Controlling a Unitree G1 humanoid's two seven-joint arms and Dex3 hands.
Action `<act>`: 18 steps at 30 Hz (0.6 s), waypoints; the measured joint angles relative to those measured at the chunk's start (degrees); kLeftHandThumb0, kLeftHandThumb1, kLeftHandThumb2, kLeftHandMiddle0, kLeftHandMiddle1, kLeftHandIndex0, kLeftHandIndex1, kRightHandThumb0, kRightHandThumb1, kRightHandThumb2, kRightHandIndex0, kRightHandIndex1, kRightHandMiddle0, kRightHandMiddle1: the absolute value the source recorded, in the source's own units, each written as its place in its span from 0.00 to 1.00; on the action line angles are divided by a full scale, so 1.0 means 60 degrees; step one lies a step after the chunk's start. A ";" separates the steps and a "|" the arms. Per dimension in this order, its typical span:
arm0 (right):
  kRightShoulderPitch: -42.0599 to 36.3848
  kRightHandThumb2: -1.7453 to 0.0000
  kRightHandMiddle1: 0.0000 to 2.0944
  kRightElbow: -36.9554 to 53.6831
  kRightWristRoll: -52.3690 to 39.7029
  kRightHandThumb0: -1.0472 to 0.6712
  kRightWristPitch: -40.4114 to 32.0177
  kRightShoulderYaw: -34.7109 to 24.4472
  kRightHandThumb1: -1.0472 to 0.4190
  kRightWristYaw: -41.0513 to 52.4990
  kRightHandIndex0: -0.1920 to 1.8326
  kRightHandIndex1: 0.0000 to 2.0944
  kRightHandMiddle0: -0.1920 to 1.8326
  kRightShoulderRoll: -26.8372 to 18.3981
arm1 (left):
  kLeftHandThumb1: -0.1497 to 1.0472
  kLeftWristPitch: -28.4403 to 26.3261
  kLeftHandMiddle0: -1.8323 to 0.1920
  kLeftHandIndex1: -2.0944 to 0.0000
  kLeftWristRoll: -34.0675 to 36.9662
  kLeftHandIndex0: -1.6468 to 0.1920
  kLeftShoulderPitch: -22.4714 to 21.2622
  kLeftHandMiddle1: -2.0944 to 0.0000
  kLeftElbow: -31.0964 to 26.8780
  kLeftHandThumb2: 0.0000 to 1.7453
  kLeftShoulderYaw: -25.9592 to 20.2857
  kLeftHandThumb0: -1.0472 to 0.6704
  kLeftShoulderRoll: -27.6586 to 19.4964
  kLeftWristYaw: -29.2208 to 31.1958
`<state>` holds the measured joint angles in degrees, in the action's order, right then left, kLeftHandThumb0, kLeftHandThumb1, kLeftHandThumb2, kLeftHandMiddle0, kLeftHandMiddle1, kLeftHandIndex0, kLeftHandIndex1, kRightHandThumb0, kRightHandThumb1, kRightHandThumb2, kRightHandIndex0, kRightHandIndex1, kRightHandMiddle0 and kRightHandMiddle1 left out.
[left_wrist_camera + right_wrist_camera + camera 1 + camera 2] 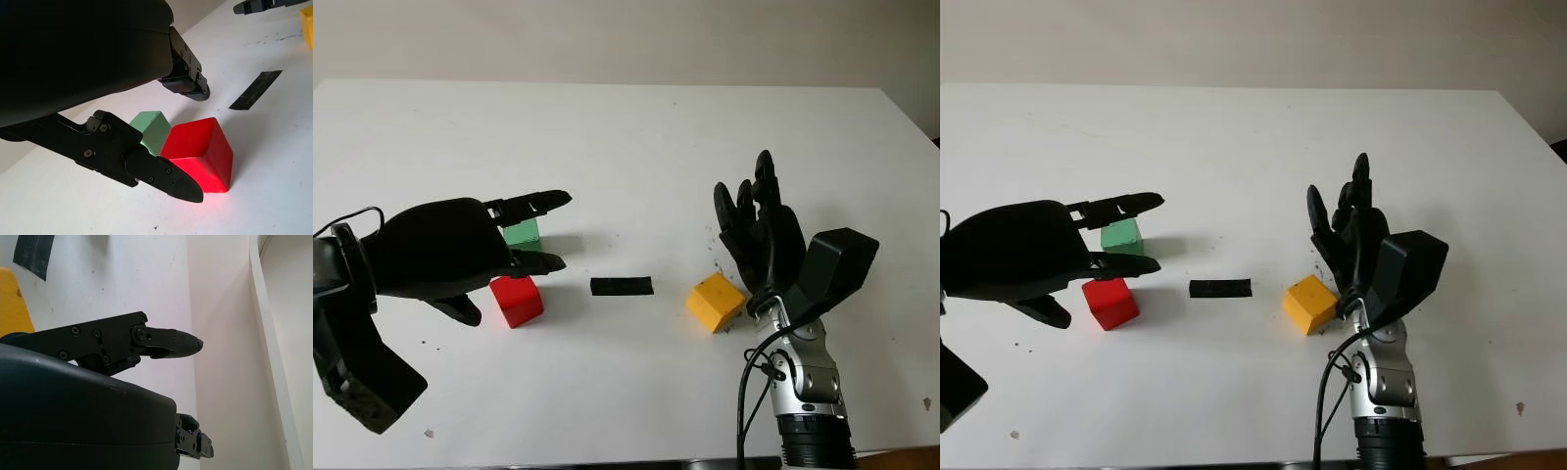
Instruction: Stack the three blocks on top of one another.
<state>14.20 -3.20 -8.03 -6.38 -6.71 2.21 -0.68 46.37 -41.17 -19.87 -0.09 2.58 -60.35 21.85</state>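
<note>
No stack yet: red block (517,300), green block (522,233), yellow block (716,302) separate on surface (626,137). Left robot hand (524,235) open over red/green at 9 o'clock; right robot hand (754,230) open beside yellow, 3 o'clock.

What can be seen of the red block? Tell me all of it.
The red block is a plain, smooth-faced cube with a matte look, sitting flat on the white table. The green block stands just behind it. The open left hand hovers over both, holding neither. Black tape lies to its right.

green block (522,233) partly hidden behind left hand (450,250), yellow block (12,308) cut off
</note>
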 measured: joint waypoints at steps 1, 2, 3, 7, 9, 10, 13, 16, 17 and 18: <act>-0.0001 0.77 0.00 0.0000 -0.0010 0.40 -0.0001 -0.0004 0.00 0.0006 0.00 0.00 0.00 -0.0001 | 0.84 0.0017 1.00 0.96 -0.0060 0.65 -0.0034 0.98 0.0055 0.03 0.0032 0.27 0.0003 -0.0046; -0.0001 0.77 0.00 0.0000 -0.0018 0.40 -0.0001 -0.0004 0.00 0.0019 0.00 0.00 0.00 -0.0001 | 0.84 0.0034 1.00 0.96 -0.0105 0.65 -0.0074 0.99 0.0112 0.03 0.0065 0.27 0.0007 -0.0093; -0.0001 0.77 0.00 0.0000 -0.0026 0.40 0.0000 -0.0004 0.00 0.0037 0.00 0.00 0.00 -0.0001 | 0.84 0.0047 1.00 0.97 -0.0164 0.65 -0.0126 0.99 0.0173 0.03 0.0111 0.28 0.0012 -0.0127; -0.0007 0.77 0.00 0.0013 -0.0035 0.40 -0.0013 -0.0007 0.00 0.0010 0.00 0.00 0.00 0.0000 | 0.83 0.0032 1.00 0.97 -0.0221 0.65 -0.0274 0.99 0.0326 0.03 0.0302 0.30 0.0061 -0.0147; -0.0007 0.77 0.00 0.0021 -0.0041 0.40 -0.0012 -0.0006 0.00 0.0008 0.00 0.00 0.00 -0.0001 | 0.84 -0.0018 1.00 0.97 -0.0200 0.64 -0.0370 0.99 0.0402 0.03 0.0356 0.31 0.0099 -0.0143; -0.0008 0.77 0.00 0.0022 -0.0064 0.40 -0.0012 -0.0014 0.00 0.0016 0.00 0.00 0.00 0.0000 | 0.84 -0.0028 1.00 0.96 -0.0196 0.63 -0.0419 0.99 0.0446 0.03 0.0393 0.32 0.0127 -0.0143; -0.0010 0.77 0.00 0.0046 -0.0150 0.40 -0.0041 -0.0022 0.00 0.0037 0.00 0.00 0.00 -0.0001 | 0.85 -0.0031 0.99 0.96 -0.0285 0.62 -0.0492 0.98 0.0609 0.03 0.0519 0.33 0.0170 -0.0217; -0.0019 0.77 0.00 0.0103 -0.0150 0.40 -0.0076 -0.0018 0.00 0.0013 0.00 0.00 0.00 0.0000 | 0.85 -0.0032 0.99 0.95 -0.0381 0.61 -0.0530 0.98 0.0679 0.03 0.0578 0.34 0.0189 -0.0317; -0.0021 0.78 0.00 0.0125 -0.0139 0.40 -0.0077 -0.0017 0.00 -0.0009 0.00 0.00 0.00 0.0000 | 0.85 -0.0045 0.99 0.95 -0.0385 0.61 -0.0552 0.98 0.0681 0.03 0.0593 0.34 0.0189 -0.0318; -0.0022 0.78 0.00 0.0143 -0.0136 0.40 -0.0078 -0.0017 0.00 -0.0027 0.00 0.00 0.00 0.0000 | 0.85 -0.0066 0.99 0.95 -0.0385 0.60 -0.0573 0.98 0.0681 0.03 0.0605 0.34 0.0189 -0.0317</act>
<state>14.07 -2.34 -8.84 -6.85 -6.81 2.05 -0.69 45.97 -43.49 -23.30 3.99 6.21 -59.21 19.95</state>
